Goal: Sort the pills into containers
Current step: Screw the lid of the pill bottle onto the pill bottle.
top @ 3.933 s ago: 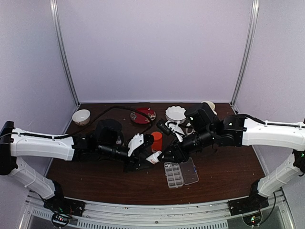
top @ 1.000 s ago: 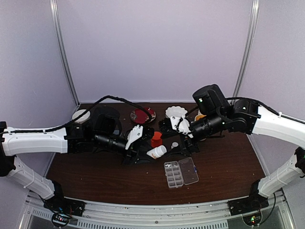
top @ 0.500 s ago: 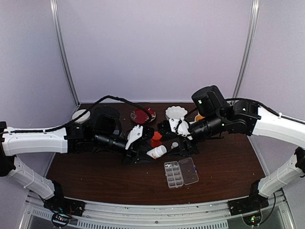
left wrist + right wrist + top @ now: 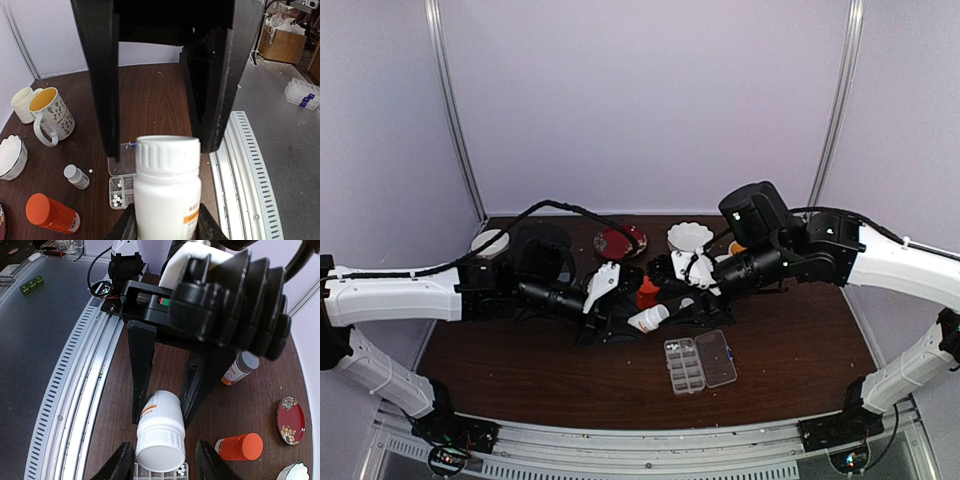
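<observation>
Pills (image 4: pixel 116 198) in the open pill box (image 4: pixel 685 366) at table front; white bottle (image 4: pixel 648 318) between both grippers.
We see the pills in two compartments of the clear box, whose lid lies flat open at its 3 o'clock. At the box's 11 o'clock the left gripper (image 4: pixel 620 322) is clamped on the white bottle's body, with the bottle held sideways and its cap toward 2 o'clock. The right gripper (image 4: pixel 160 460) has its jaws apart, straddling that cap; we can't tell if they touch. An orange bottle (image 4: pixel 648 291) sits just at the white bottle's 12 o'clock.
</observation>
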